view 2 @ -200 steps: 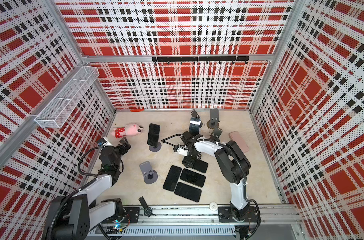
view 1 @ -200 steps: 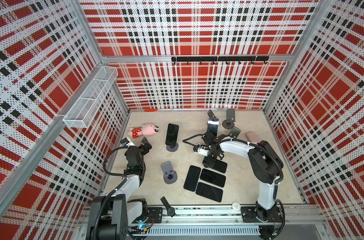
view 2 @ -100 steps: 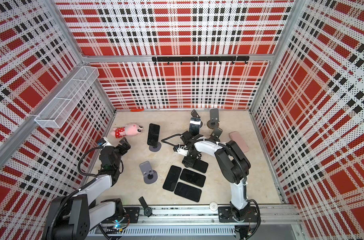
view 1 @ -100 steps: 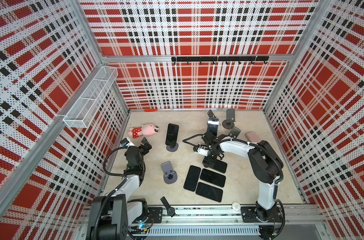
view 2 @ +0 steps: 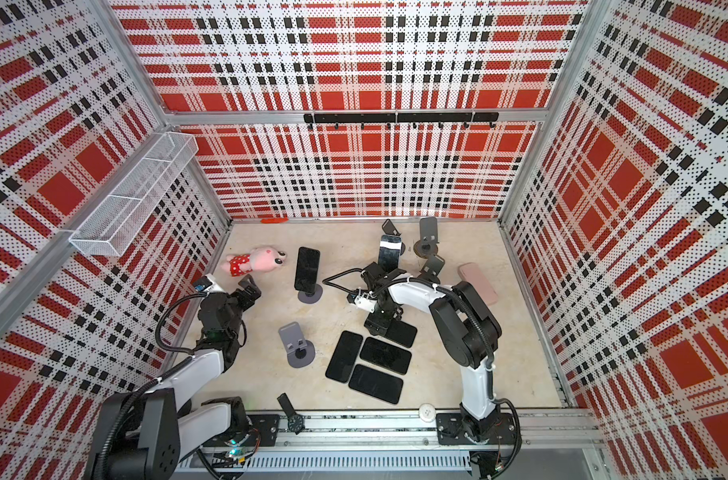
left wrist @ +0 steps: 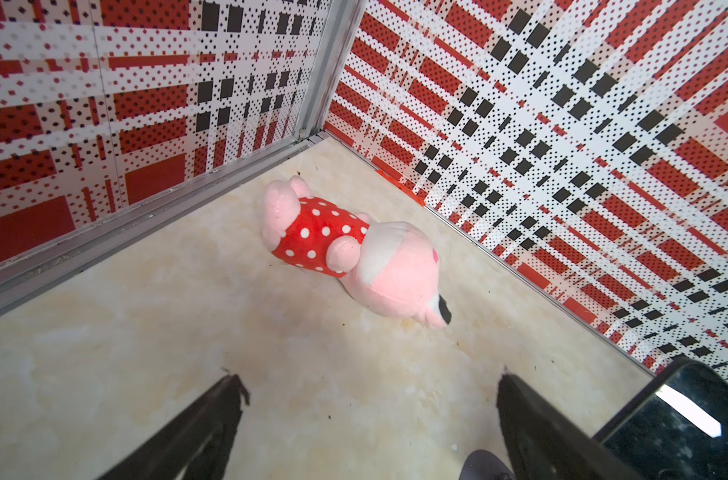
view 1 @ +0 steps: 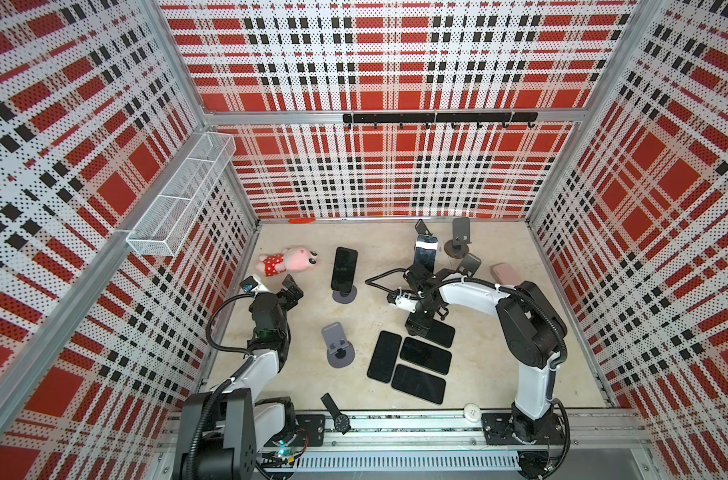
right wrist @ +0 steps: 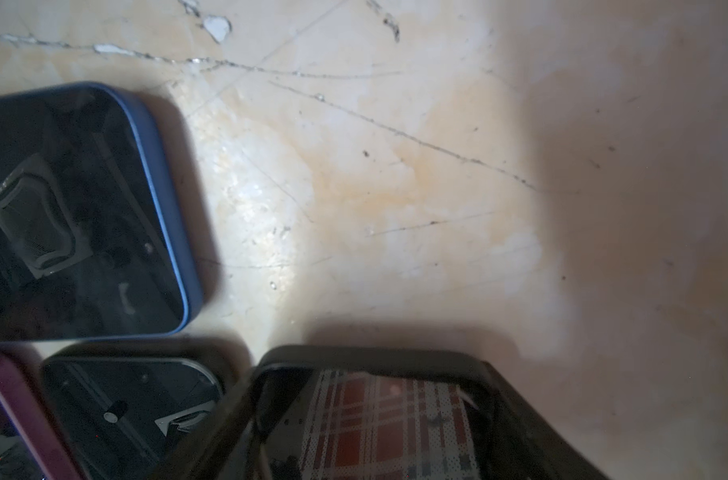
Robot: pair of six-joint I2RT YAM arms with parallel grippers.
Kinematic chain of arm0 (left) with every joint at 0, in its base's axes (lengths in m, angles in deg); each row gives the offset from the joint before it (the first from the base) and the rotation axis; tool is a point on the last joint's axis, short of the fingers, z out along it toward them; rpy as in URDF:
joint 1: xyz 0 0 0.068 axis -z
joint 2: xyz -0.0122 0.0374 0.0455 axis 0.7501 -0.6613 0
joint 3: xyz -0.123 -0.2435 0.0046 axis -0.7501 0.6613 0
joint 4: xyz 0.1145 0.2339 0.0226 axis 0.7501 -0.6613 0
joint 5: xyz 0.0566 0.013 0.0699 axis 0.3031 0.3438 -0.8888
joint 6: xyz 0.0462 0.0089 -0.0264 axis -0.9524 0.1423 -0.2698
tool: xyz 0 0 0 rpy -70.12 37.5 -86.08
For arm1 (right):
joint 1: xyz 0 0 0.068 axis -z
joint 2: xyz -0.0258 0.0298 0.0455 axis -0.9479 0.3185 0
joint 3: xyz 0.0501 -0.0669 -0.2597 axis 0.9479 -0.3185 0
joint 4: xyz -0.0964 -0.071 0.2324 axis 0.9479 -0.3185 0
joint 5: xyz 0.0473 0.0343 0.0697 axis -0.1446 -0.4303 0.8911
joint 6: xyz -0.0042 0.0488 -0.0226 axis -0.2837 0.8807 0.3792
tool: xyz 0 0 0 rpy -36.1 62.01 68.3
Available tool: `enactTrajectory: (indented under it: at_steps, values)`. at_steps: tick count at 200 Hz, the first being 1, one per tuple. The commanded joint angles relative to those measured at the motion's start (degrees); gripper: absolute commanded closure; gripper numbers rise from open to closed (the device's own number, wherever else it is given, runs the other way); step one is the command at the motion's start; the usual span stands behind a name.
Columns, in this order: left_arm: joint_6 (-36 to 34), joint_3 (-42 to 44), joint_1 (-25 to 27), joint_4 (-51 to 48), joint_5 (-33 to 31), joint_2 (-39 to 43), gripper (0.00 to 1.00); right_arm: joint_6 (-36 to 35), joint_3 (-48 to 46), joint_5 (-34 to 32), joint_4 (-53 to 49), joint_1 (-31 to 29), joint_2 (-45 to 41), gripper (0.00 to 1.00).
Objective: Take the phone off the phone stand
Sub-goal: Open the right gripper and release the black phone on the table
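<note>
Phone, black-cased with a glossy screen, is low at four o'clock of centre on the cream marbled bench, clamped between the right fingers; whether it rests flat is unclear. Three dark phones lie flat just beside it at seven o'clock; an empty grey round-footed stand stands apart at nine. The set-down appears in hand: next the fingers must part and rise straight, sparing the neighbours. Left fingers hang spread, empty. Nothing visibly shifted from a second before.
</note>
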Motion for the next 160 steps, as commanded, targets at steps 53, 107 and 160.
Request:
enactTrajectory:
  at_steps: [53, 107, 160]
  values:
    - [0.3, 0.7, -0.8, 0.2, 0.5, 0.7, 0.02, 0.5, -1.7, 1.6, -4.5, -0.2, -0.2, 0.24]
    - [0.3, 0.6, -0.9, 0.2, 0.6, 0.6, 0.02, 0.9, -1.9, 1.6, -4.6, -0.6, -0.6, 0.24]
    - [0.4, 0.7, -1.0, 0.3, 0.6, 0.7, 0.02, 0.8, -1.9, 0.7, -4.7, -0.7, 0.2, 0.23]
